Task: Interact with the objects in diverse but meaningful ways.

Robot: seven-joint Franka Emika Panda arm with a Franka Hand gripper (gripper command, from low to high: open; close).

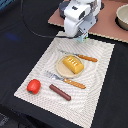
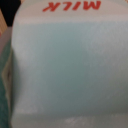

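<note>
Arm: 1 white robot arm reaches in from the far side of the exterior view, its head low over the far edge of the placemat (image 1: 90, 62).
Fingers: the gripper (image 1: 82, 36) is at the mat's far edge; the fingers are apart, closed on the milk carton.
Milk carton: the wrist view is filled by the pale teal face of the milk carton (image 2: 70, 75), red "MILK" lettering along 1 edge; it is very close to the camera. In the exterior view only a small teal bit shows beneath the arm's head.
Bread: the yellow ridged bread piece (image 1: 72, 63) lies on the round tan plate (image 1: 63, 73) near the middle of the mat.
Cutlery: 1 orange-handled knife (image 1: 82, 57) lies just beyond the plate, 1 orange-handled fork (image 1: 67, 80) just in front of it.
Sausage: the brown sausage (image 1: 60, 92) lies on the mat near its front edge, apart from the fork.
Tomato: the red tomato (image 1: 33, 86) sits at the mat's corner on the exterior view's left.
Pot: the grey pot (image 1: 122, 17) stands on a tan board (image 1: 107, 22) at the exterior view's far right, well apart from the mat.
Desk: the dark desk (image 1: 20, 45) carries the mat and board.
</note>
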